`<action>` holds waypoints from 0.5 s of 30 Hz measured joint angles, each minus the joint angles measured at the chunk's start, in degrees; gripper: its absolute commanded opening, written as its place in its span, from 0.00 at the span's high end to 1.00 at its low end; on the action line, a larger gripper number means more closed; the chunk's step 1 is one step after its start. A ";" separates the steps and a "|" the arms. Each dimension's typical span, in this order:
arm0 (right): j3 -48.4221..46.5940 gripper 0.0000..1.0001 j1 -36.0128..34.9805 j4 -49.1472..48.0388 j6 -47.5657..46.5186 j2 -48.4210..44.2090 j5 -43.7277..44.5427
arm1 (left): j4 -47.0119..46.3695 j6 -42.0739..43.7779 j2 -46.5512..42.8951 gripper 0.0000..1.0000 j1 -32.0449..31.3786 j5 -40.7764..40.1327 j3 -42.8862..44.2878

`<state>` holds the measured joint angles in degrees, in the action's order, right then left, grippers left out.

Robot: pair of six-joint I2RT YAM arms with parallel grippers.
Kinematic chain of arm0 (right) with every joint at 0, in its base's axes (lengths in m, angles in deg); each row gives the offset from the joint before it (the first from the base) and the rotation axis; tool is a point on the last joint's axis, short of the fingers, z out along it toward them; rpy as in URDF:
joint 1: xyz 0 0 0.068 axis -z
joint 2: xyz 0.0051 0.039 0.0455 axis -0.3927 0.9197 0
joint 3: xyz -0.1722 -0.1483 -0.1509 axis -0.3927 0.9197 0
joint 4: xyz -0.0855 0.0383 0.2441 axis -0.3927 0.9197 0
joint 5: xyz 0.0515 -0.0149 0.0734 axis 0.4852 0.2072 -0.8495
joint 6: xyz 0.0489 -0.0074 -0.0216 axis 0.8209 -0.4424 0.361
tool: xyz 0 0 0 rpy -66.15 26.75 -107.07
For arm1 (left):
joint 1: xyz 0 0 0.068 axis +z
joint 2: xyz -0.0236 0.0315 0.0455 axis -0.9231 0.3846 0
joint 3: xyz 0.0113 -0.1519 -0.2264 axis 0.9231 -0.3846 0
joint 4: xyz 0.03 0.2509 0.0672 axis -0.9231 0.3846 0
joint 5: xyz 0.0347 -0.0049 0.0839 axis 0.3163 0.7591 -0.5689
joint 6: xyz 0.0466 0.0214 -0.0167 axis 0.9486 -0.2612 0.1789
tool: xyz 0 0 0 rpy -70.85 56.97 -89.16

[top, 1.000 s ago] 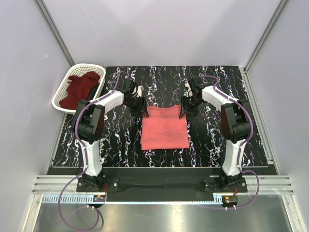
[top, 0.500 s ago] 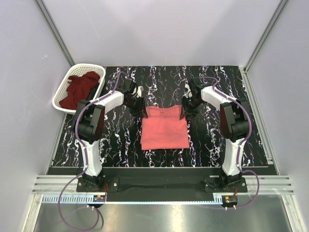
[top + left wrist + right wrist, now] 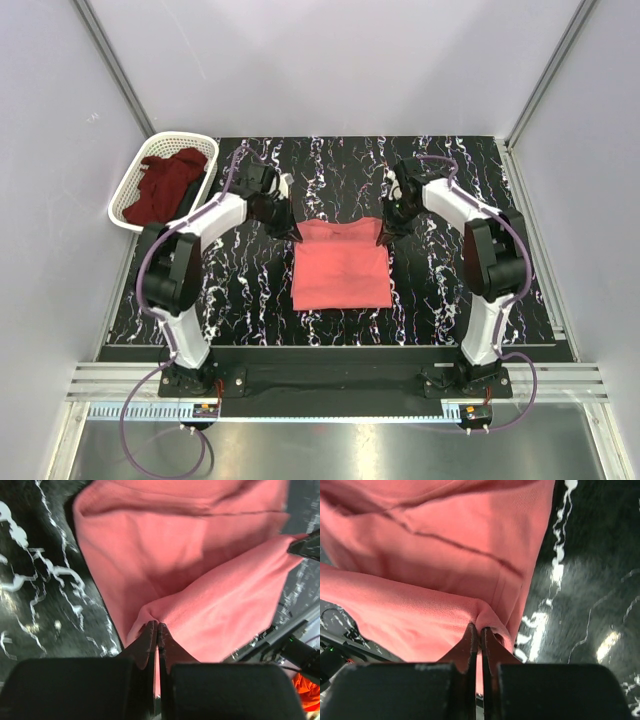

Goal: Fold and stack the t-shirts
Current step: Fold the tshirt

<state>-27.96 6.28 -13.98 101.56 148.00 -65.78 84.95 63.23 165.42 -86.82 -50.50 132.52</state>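
The salmon-pink t-shirt [image 3: 341, 263] lies folded in a rectangle at the middle of the black marbled table [image 3: 250, 290]. My left gripper [image 3: 293, 229] is shut on its left side, and the pinched cloth [image 3: 210, 605] shows lifted in the left wrist view. My right gripper [image 3: 383, 233] is shut on the right side, with the pink cloth [image 3: 445, 575] bunched at its tips. The dark maroon t-shirt [image 3: 166, 184] lies crumpled in the basket at the far left.
A white lattice basket [image 3: 128, 187] stands at the table's far left edge. Grey walls close in the back and both sides. A black strip [image 3: 340, 355] runs along the table's near edge by the arm bases.
Both arms have risen and drawn back a little with the shirt's sides pinched. The cloth between the grippers has lifted slightly off the table.
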 measured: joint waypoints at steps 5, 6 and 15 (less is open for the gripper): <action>3.21 1.00 0.00 0.55 0.26 -6.60 -0.09 | -0.37 -1.51 -7.96 1.00 -0.70 0.00 -3.39; 3.72 1.00 0.00 0.68 0.35 -7.78 -0.13 | -0.35 -1.97 -9.42 1.00 -0.92 0.00 -3.96; 2.84 1.00 0.00 2.47 1.33 -12.22 -0.04 | 0.22 -4.11 -14.05 1.00 -1.25 -0.35 -4.31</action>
<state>-25.12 6.28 -11.51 102.89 135.78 -65.82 85.17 59.12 151.37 -88.07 -50.85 128.21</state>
